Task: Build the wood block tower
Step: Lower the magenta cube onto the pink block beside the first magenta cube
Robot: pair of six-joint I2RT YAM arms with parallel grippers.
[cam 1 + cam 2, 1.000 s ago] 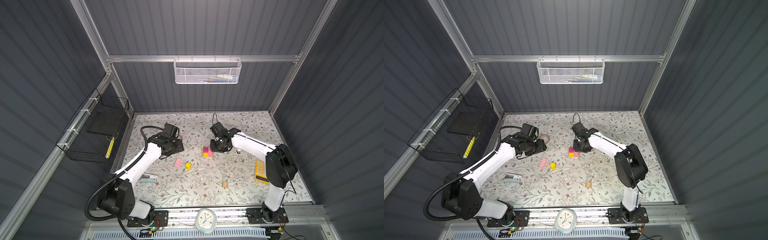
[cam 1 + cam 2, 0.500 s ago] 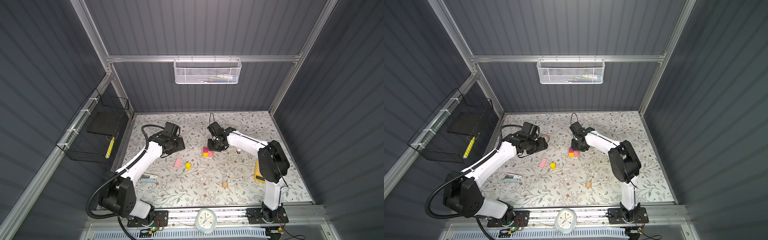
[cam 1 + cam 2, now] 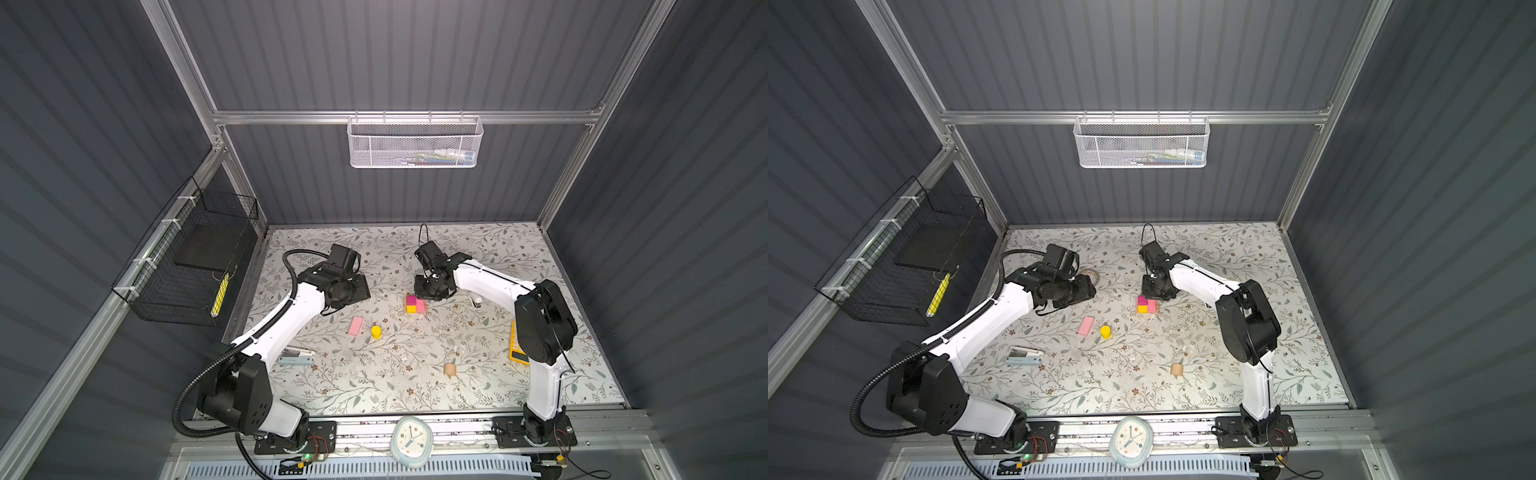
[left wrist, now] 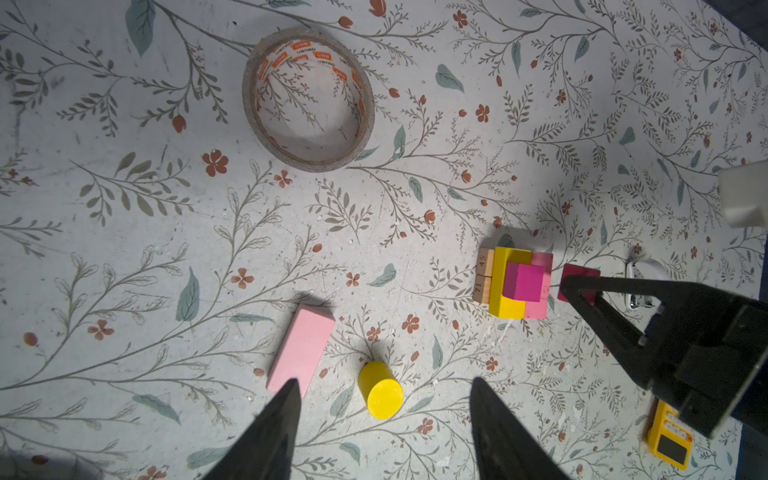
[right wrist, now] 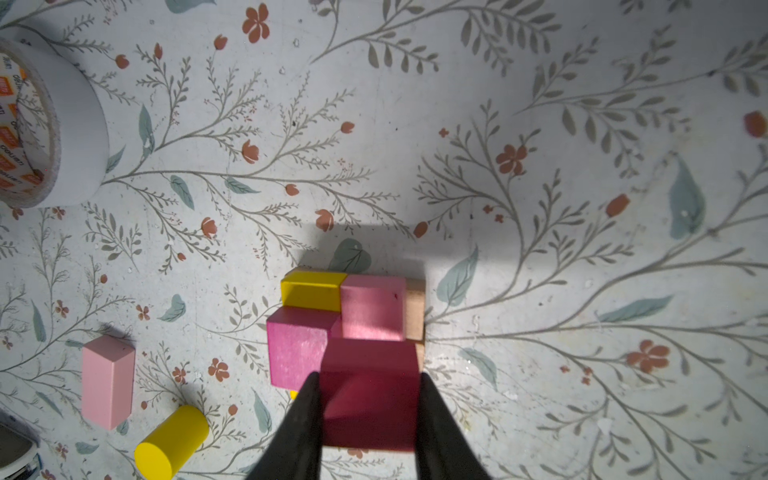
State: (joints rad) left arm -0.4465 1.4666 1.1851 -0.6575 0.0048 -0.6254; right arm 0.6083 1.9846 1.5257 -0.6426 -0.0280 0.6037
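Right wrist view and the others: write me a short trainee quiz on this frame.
1. True or false: the right gripper, beside the tower, is shut on a magenta cube.
2. Where is the yellow cylinder? A) on top of the tower B) on the table beside the loose pink bar C) held in a gripper
3. Fill in: the left gripper is ____, holding nothing.
Key: 1 true; 2 B; 3 open.

This is a robot test cell in a lab: grey ribbed walls (image 3: pixel 415 58) in an aluminium frame (image 3: pixel 399 117), a white mesh basket (image 3: pixel 414 145) hung there, and my two arms (image 3: pixel 286 320) bolted to a rail (image 3: pixel 457 426) at the bench (image 3: pixel 374 386).
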